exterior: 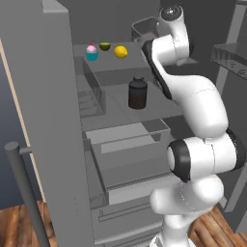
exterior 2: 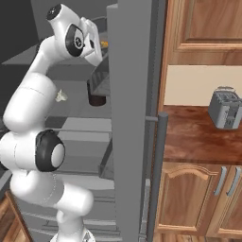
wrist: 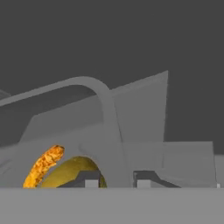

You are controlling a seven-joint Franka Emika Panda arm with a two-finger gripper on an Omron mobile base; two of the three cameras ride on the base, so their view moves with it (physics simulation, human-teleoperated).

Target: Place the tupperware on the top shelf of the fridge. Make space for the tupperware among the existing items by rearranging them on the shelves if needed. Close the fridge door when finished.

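Looking into the tall grey fridge [exterior: 58,120] from your left base view, you have the uppermost grey shelf plate [exterior: 128,65] carrying a row: the pink-frosted cupcake in its teal wrapper [exterior: 91,52] at the left, the small green-brown halved fruit [exterior: 104,46] just right of it and further back, then the yellow lemon [exterior: 121,51]. One shelf below stands the dark brown jar with a black lid [exterior: 137,93]. The grey translucent lidless tub [exterior: 147,29] is held in the gripper over the right of the top shelf, behind the arm.

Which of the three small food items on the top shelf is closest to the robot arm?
The yellow lemon: it lies rightmost of the row, beside the arm; the cupcake is farthest left.
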